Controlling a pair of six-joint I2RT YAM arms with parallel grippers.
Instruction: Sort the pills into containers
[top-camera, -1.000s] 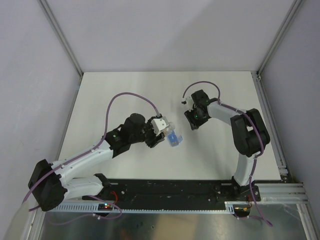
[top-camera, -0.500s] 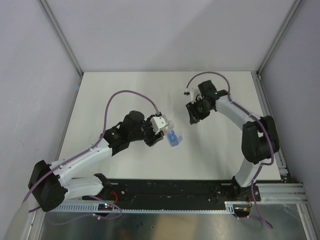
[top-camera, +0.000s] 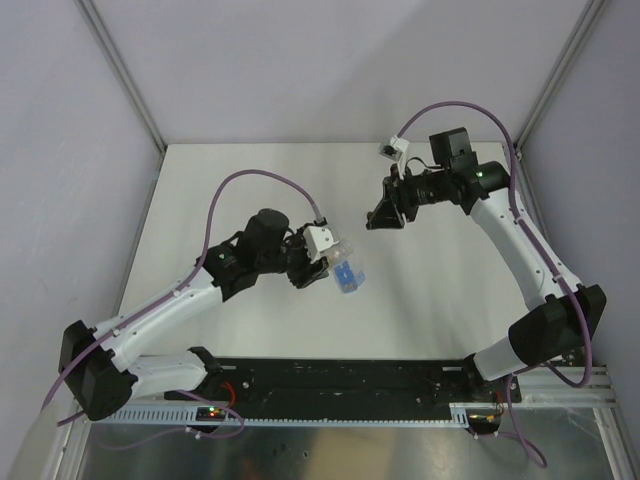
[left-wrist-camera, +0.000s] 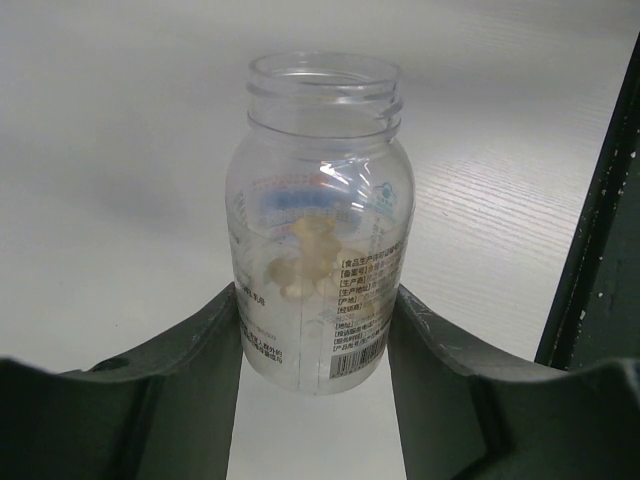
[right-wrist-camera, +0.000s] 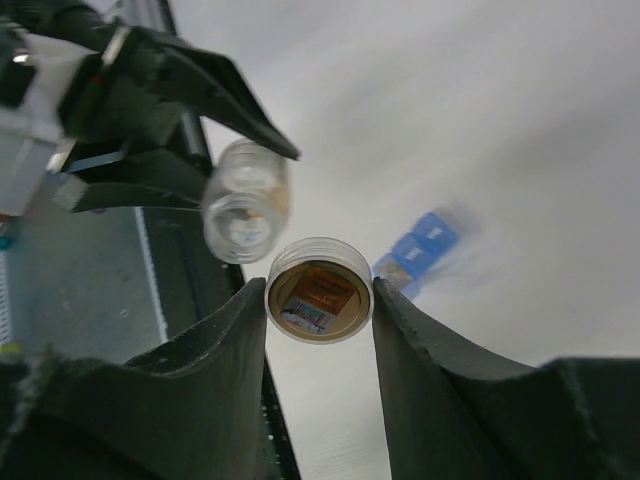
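Starting at the near edge, we saw both arm bases bolted to a black rail (top-camera: 340, 375). The white bench (top-camera: 430, 300) ran from it to grey walls on the left, right and far sides. Bare bench surface lay left of the left arm, between the two arms, and from both up to the far wall.

The left gripper (left-wrist-camera: 315, 310) sat near mid-bench, its fingers clamped on the lower sides of a clear bottle (left-wrist-camera: 320, 180) whose mouth was uncapped. The pills (left-wrist-camera: 305, 262) showed as a pale yellowish clump inside it. The containers (top-camera: 347, 279), a blue strip, lay on the bench just beside that gripper, on its near right. Farther off and well apart, the right gripper (right-wrist-camera: 320, 288) hung above the bench, its fingers closed on a round cap (right-wrist-camera: 318, 300) with a clear rim and an orange-brown face.

The bottle label carried a blue arc, rows of small Chinese characters and a barcode; we could not read the characters. The patch on the cap was too blurred to read.

Against a second earlier, the right arm had stretched out. Its gripper had shifted toward the far wall and slightly to the left. The left arm, bottle and containers had kept their places.
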